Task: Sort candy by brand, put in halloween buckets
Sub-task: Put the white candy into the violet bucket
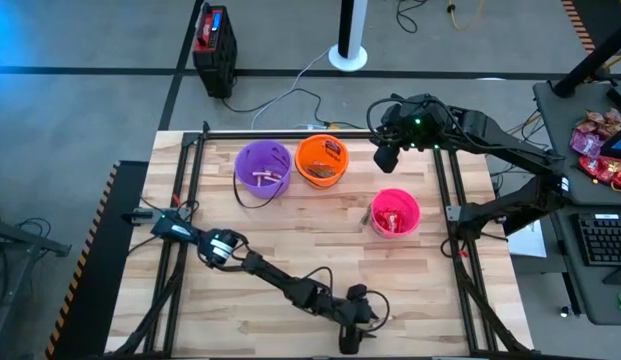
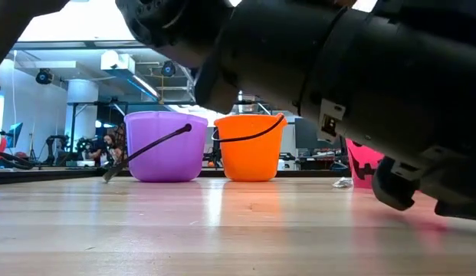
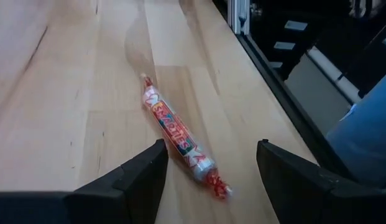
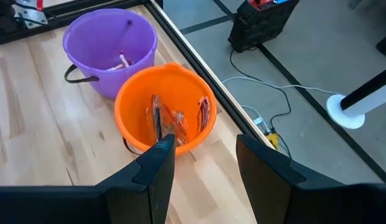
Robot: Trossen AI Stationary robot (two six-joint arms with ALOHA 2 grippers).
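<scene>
- Progress looks nearly complete: candy lies in the purple bucket [image 1: 262,167], orange bucket [image 1: 322,160] and pink bucket [image 1: 395,212]
- One Smarties roll [image 3: 179,135], its label readable, remains on the table [image 1: 290,240] near its front edge
- Left gripper [image 3: 208,177] hangs spread around the roll
- Right gripper [image 4: 202,165] spread, empty, hovers by the orange bucket

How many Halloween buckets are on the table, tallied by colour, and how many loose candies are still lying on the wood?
Purple bucket: 1
Orange bucket: 1
Pink bucket: 1
Buckets total: 3
Loose candy roll seen on the table, between the open left gripper's fingers: 1
Total: 4
</scene>
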